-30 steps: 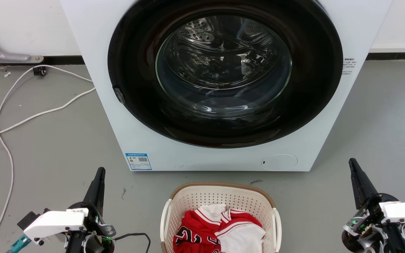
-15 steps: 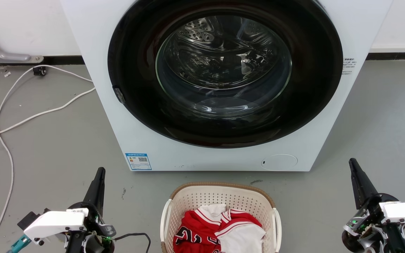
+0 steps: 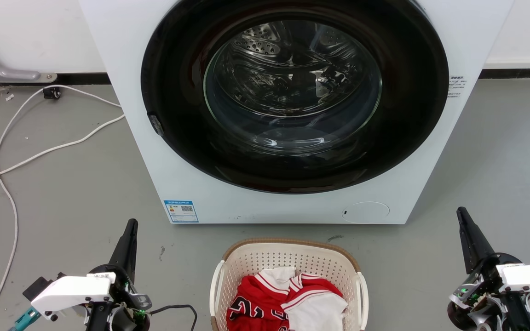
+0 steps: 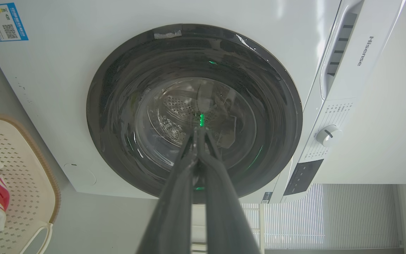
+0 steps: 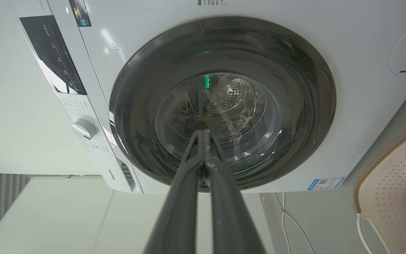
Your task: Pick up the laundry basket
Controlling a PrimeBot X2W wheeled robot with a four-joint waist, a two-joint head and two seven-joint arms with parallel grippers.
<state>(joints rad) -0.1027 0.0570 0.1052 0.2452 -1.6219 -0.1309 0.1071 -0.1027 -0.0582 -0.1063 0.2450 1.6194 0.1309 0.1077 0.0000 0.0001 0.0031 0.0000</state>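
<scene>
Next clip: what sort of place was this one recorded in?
Probably a laundry room, or a mock-up of one. A front-loading washing machine stands on a bare grey floor, and a laundry basket holding red and white clothes sits in front of it.

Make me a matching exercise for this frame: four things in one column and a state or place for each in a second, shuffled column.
Column one
1. laundry basket
2. left gripper
3. white cable
4. washing machine door

Column two
A. closed, the drum visible through its glass
B. lying loose on the floor
C. holding red and white clothing
D. shut and empty, fingers pressed together

Pairs: 1-C, 2-D, 3-B, 4-A
</scene>
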